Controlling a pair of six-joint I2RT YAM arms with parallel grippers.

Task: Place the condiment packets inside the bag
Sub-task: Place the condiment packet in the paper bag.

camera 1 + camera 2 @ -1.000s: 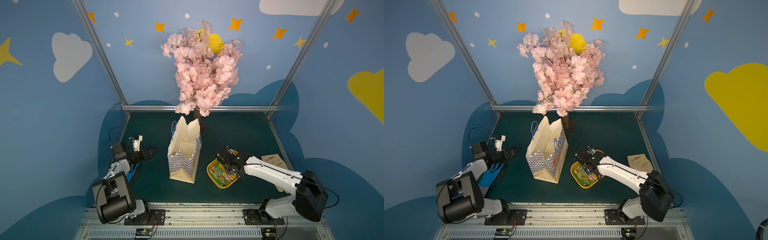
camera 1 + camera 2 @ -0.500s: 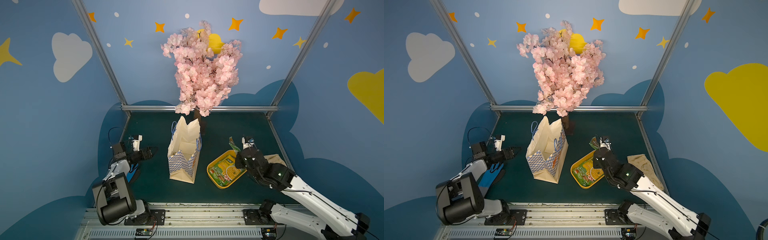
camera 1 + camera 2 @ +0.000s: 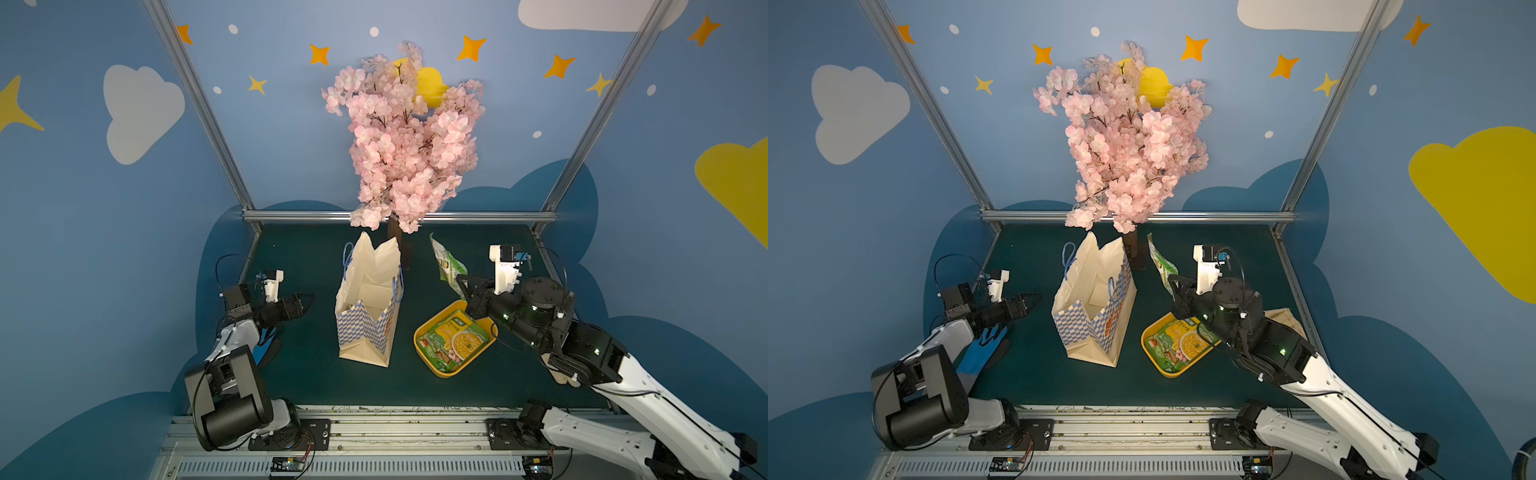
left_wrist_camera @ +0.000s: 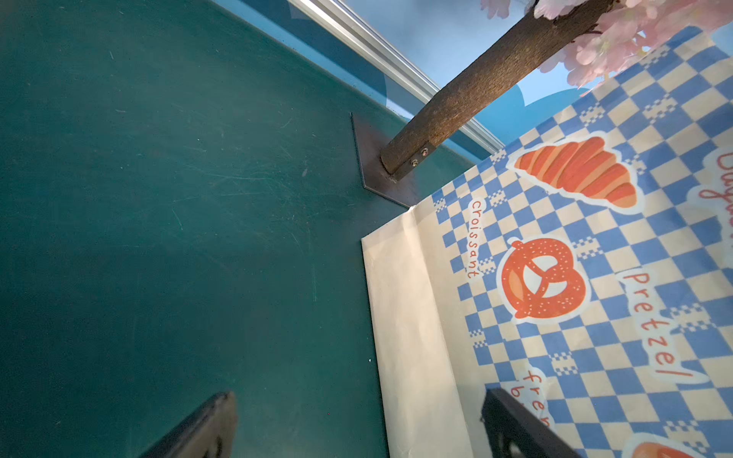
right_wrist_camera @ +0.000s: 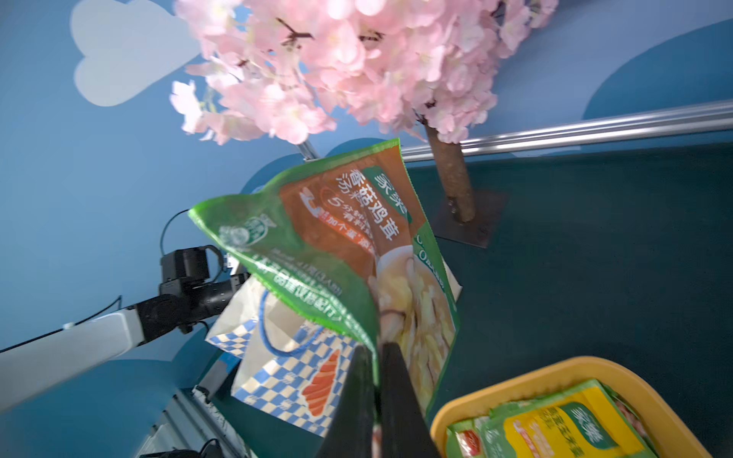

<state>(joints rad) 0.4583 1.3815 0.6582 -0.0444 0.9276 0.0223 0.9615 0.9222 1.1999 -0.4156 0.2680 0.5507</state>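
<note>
Right gripper (image 3: 460, 280) — fingers pinched shut on lower edge of lifted packet (image 3: 446, 261), green sachet held upright in air, clear of yellow tray (image 3: 436, 371), beside bag (image 3: 365, 309) on its right, not touching. Other packets (image 3: 455, 338) lie flat in tray. Bag upright, mouth open, mid-table. Left gripper (image 3: 306, 300) — fingers spread wide, empty, aimed at bag's side, apart from it.

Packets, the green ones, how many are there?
3. One packet is pinched in the right gripper, beside the bag. A top packet and a lower packet lie stacked in the tray; more may hide underneath.
</note>
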